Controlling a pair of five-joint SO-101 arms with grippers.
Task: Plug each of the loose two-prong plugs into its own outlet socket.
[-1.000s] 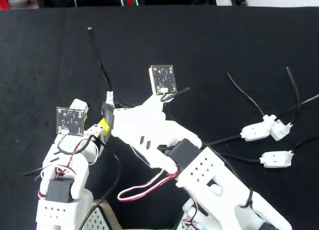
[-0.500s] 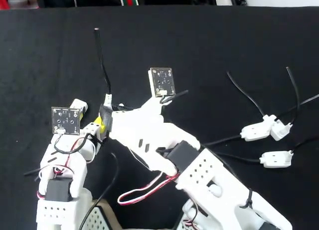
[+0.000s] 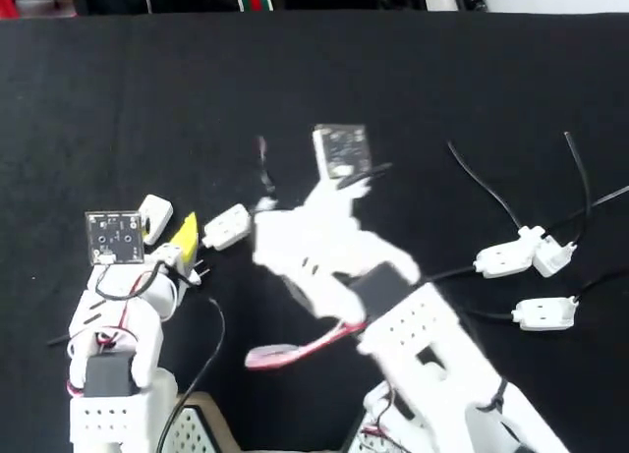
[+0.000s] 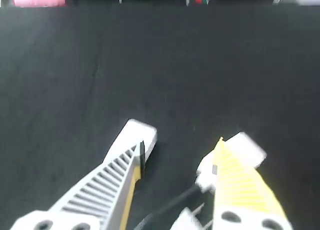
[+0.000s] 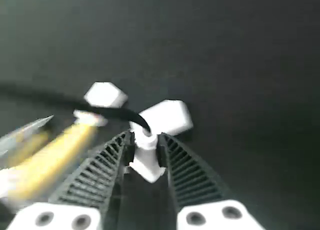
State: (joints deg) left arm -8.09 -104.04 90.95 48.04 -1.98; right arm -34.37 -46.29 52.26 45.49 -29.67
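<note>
My right gripper point(image 5: 146, 140) is shut on a white two-prong plug point(image 5: 146, 157) whose black cord point(image 5: 75, 108) trails off sideways. In the high view this gripper point(image 3: 263, 209) is blurred at the table's middle, with the cord point(image 3: 261, 153) rising behind it. A white outlet socket point(image 3: 226, 227) lies on the black cloth just beyond the held plug, also seen from the right wrist as a white block point(image 5: 167, 115). My left gripper point(image 4: 180, 150) stands open and holds nothing, its yellow finger point(image 3: 185, 232) close beside the socket.
At the right, three white connectors point(image 3: 511, 254) point(image 3: 553, 254) point(image 3: 543, 313) lie with black cords fanning toward the far right edge. A red and white cable point(image 3: 285, 350) loops under the right arm. The table is covered in black cloth point(image 3: 442, 80).
The right arm has swung rightward with the plug, dragging its cord from far left toward the middle. The left arm has shifted slightly left. The white socket now lies uncovered between the two grippers.
</note>
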